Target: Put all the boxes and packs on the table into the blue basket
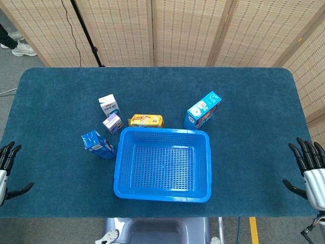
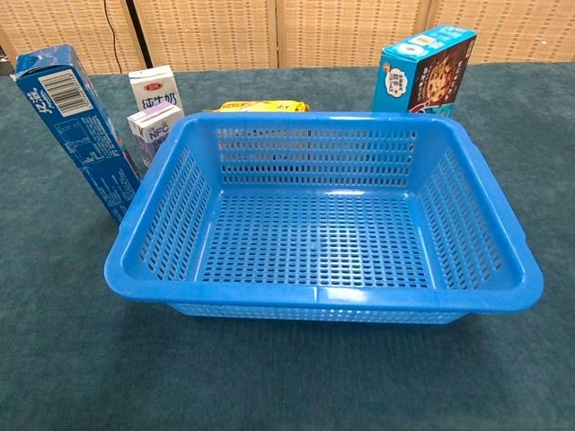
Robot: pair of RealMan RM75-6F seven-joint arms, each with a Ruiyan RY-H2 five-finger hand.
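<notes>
Sitting empty near the table's front middle: blue basket [image 1: 162,162]. Standing just left of it: dark blue box [image 1: 96,144], purple carton [image 1: 112,122], white milk carton [image 1: 108,105]. Lying just behind: yellow pack [image 1: 146,120]. Standing just behind its right back corner: light blue box [image 1: 202,110]. Hovering at the table's edges with fingers spread, holding nothing: left hand [image 1: 6,170], right hand [image 1: 311,170].

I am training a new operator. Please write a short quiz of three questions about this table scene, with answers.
1. True or false: the basket already holds a pack.
2. How many boxes and packs stand or lie outside the basket?
3. Which item lies flat by the basket's far rim? A) yellow pack B) cookie box C) dark blue box

Key:
1. False; it holds nothing.
2. Five: white carton, purple carton, dark blue box, yellow pack, cookie box.
3. A.
</notes>
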